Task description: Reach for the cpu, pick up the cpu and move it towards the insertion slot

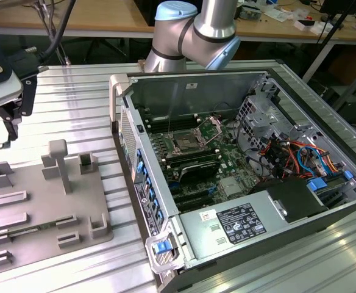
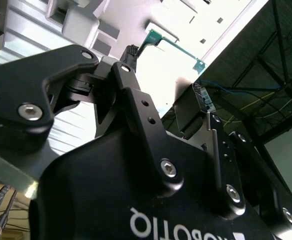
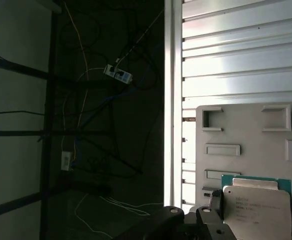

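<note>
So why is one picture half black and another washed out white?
In the first wrist view, the table is brightly lit, the space beyond its edge in deep shadow; the cpu shows clearly. In the second wrist view, glare bleaches the middle white. The exterior view is fairly evenly lit.

In the first wrist view the frame edge cuts off the cpu (image 3: 256,207). In the exterior view the gripper (image 1: 16,113) and the grey tray (image 1: 44,201) run past the exterior view's left edge.
</note>
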Controlling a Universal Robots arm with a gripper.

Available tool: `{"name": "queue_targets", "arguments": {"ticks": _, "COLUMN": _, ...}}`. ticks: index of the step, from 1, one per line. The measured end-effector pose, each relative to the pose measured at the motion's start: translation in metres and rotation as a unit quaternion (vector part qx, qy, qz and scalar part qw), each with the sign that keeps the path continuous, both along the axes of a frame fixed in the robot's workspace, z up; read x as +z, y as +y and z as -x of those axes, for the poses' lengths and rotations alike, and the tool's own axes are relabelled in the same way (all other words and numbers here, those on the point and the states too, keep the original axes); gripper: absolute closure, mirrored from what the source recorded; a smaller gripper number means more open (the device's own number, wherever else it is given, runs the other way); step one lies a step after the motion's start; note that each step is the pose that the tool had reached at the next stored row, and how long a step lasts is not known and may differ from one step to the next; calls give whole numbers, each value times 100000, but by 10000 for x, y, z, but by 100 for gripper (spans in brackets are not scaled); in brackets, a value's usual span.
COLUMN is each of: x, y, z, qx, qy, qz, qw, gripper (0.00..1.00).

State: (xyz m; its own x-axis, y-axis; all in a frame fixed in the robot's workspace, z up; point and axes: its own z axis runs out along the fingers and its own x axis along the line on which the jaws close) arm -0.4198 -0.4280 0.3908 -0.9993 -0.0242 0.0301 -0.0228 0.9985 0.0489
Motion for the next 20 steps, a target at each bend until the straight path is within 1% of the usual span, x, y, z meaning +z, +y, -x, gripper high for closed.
{"name": "queue_targets", "arguments": {"ticks": 11, "x": 0, "y": 1, "z": -102, "qx": -7, "qy": 1, "qz": 0, "qw": 100000, "gripper": 45}}
{"name": "queue_targets", "arguments": {"ticks": 20, "x": 0, "y": 0, "z": -108, "qx": 0, "qy": 0, "qz": 0, "qw": 100000, "gripper": 45}}
